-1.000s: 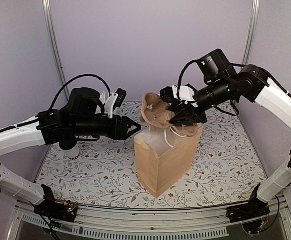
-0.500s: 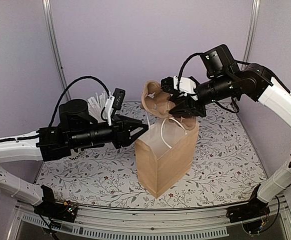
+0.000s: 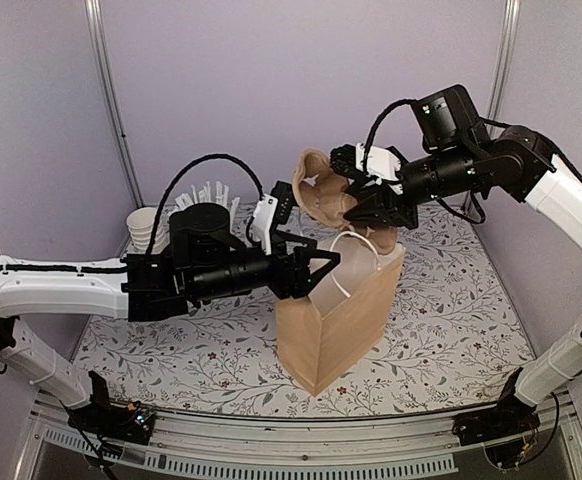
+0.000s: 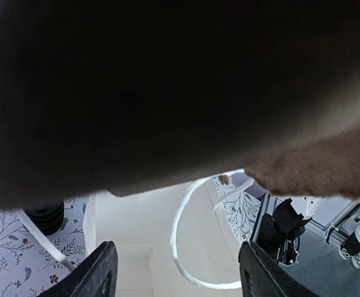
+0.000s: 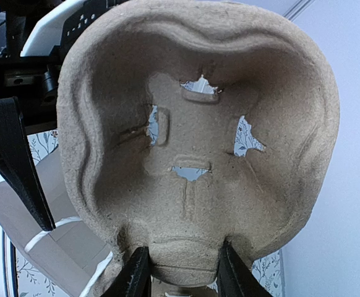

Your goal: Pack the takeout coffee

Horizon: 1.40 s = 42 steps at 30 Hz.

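Now, key relation: the pulp carrier [image 3: 321, 195] hangs just above the far rim of the paper bag [image 3: 336, 320], at about 12 o'clock from the bag's mouth in the overhead view.
Carrier's lie: it stands on edge, with its long axis roughly upright and its broad moulded face turned to the right wrist camera. By my reading it has to tip or drop toward 6 o'clock to enter the mouth.
Right tool: the right gripper [image 5: 183, 272] is pressed together on the carrier's narrow middle, one finger on either side, and reaches in from 3 o'clock.
Left tool: the left gripper [image 3: 321, 270] is spread wide with nothing between its fingers. It sits at the 9 o'clock side of the mouth and points toward 3 o'clock. Its wrist view looks down into the bag's white inside, where the handle loop [image 4: 177, 247] shows. Whether a fingertip touches the rim I cannot tell.
Task's thing: the takeout coffee shows in no view, and what can be seen of the bag's inside holds no cup. It may be hidden behind the left arm, in which case that arm would be nearer.
Also present: a stack of lidless white cups [image 3: 146, 228] stands at the table's far-left edge, near 10 o'clock.
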{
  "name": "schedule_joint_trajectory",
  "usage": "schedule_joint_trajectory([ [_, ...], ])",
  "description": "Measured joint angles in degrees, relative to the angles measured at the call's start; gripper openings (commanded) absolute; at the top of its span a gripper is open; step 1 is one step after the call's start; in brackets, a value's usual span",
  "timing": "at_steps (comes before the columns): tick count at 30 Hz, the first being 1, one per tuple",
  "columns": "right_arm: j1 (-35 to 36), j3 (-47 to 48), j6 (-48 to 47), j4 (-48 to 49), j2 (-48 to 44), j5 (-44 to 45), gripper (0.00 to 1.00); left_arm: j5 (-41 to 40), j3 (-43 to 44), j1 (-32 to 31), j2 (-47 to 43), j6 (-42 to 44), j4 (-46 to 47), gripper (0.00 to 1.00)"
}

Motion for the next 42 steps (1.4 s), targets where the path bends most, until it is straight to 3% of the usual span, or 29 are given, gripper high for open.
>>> schedule_joint_trajectory([
  [10,-1.0,-0.3,0.5,-0.2,-0.3,1.3,0.35,0.9,6.6,-1.1,5.4,2.3,0.3,0.67],
  [22,-1.2,-0.4,0.6,-0.1,-0.3,1.9,0.35,2.3,13.9,-5.1,9.1,4.6,-4.8,0.57],
  [27,-1.2,-0.4,0.6,-0.1,-0.3,1.3,0.35,1.7,14.0,-6.6,9.4,4.7,-6.6,0.49],
  [35,-1.2,-0.4,-0.7,-1.4,-0.7,-1.4,0.35,-3.7,14.0,-9.6,9.4,6.4,-6.9,0.26],
  [42,-1.2,-0.3,-1.1,-3.8,-2.1,-4.8,0.35,-8.9,14.0,-12.6,9.4,10.8,-6.9,0.13],
])
